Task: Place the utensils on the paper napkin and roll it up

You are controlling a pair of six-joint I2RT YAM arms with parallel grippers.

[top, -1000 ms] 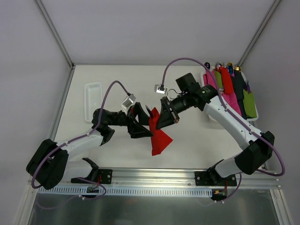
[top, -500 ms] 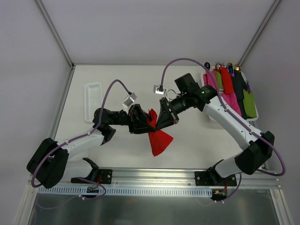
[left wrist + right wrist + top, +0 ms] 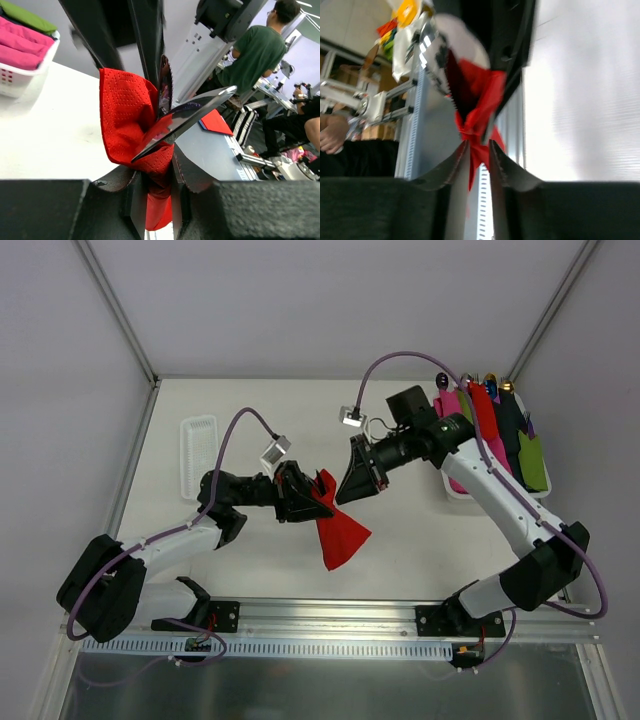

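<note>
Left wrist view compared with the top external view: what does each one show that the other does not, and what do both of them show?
Only the left wrist view shows a person in a green shirt beyond the table. Only the top external view shows the white ribbed tray at the far left, and the napkin's full shape, which widens below the grip. Both show the red paper napkin pinched in the left gripper, and the basket of rolled bundles.

White ribbed tray (image 3: 198,453) far left on table (image 3: 400,550); white basket (image 3: 452,492) far right, holding rolled bundles (image 3: 533,462).
</note>
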